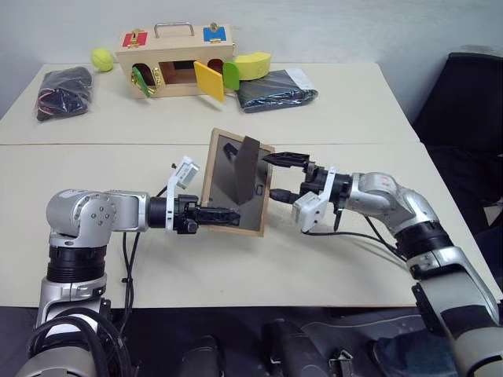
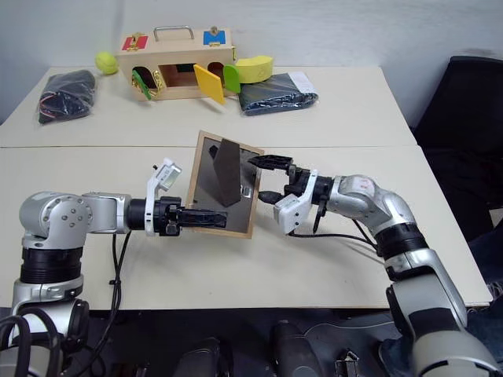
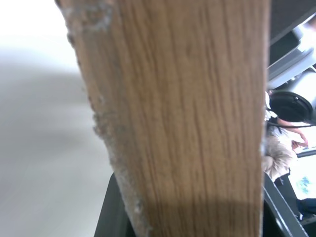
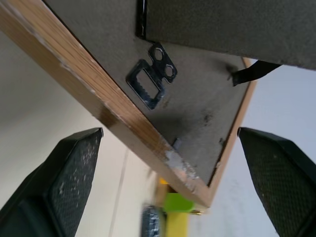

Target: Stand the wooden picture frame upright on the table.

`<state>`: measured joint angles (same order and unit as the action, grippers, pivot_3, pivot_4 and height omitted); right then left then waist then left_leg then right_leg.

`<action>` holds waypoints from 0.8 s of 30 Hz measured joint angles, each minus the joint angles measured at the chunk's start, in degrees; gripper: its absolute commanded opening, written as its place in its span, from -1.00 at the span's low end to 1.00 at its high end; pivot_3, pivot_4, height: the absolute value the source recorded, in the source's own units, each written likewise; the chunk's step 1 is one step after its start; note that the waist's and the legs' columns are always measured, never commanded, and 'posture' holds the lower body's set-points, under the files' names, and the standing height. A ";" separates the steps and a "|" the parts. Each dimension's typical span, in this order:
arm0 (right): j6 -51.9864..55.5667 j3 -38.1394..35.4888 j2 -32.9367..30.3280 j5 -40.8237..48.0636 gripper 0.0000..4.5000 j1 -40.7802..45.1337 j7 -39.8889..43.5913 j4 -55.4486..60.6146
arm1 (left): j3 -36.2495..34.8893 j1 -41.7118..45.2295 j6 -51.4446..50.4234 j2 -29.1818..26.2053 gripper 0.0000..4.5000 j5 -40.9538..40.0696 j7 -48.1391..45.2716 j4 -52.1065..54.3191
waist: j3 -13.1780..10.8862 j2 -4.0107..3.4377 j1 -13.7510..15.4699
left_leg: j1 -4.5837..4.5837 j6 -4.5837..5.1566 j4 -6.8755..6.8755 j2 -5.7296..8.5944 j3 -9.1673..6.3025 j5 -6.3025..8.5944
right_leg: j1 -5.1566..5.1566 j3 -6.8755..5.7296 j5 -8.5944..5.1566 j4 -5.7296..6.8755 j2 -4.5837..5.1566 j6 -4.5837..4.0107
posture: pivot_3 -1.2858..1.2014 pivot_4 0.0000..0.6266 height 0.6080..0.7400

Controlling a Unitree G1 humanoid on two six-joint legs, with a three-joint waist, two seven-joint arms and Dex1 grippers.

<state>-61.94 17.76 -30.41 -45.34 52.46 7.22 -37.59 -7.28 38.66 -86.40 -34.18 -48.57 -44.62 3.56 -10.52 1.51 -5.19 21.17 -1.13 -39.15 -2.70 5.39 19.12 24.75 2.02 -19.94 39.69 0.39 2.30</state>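
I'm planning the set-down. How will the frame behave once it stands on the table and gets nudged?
The frame looks stiff: thin wood rim, flat back panel. Its stand is folded out, so it should prop, though a narrow stand probably tips under a sideways push. It seems light; the left end effector holds it by one edge.

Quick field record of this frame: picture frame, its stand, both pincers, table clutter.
frame: small light-wood picture frame with dark grey back, held above the pale beige table, back toward the camera
stand: folded out
left pincer: shut on the frame's left edge
right pincer: open, fingers either side of the frame's right edge
clutter: wooden box with coloured doors, yellow-green ball, two dark bags at the far side
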 measured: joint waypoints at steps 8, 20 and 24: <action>1.59 7.06 2.95 -14.66 -0.02 7.46 -29.09 -7.93 | -4.46 1.09 -2.18 -0.36 -0.37 -3.60 -1.00 -0.78 | 0.00 0.00 -0.03 | 0.01 -0.09 0.02 0.01 0.01 -0.05 | 0.10 -0.02 -0.06 0.13 0.00 -0.11 | 0.03 -0.52 1.00; -2.19 13.27 3.18 -14.90 -0.43 13.18 -32.45 -16.36 | -14.12 -7.43 -4.00 -19.34 1.00 -7.37 -3.92 5.99 | -0.04 0.08 -2.51 | 0.03 -0.21 0.18 0.01 -0.05 -0.12 | 0.27 0.04 -0.10 0.23 -0.06 -0.19 | 0.03 -0.52 1.00; -8.28 13.10 3.05 -1.17 -0.43 13.81 -18.64 -22.09 | -28.20 -15.81 -0.29 -24.19 1.00 -11.12 -6.83 17.33 | -0.09 0.19 -2.67 | -0.07 -0.19 0.16 0.01 -0.10 -0.11 | 0.05 -0.01 -0.10 0.11 -0.06 -0.18 | 0.03 -0.52 1.00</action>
<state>-70.22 30.86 -27.35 -46.51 66.27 -11.42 -59.68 -35.47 22.85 -86.69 -58.37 -59.69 -51.45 20.89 -10.60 1.71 -7.86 21.10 -1.32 -38.99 -2.69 5.29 19.02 24.79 2.01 -20.04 39.80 0.34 2.11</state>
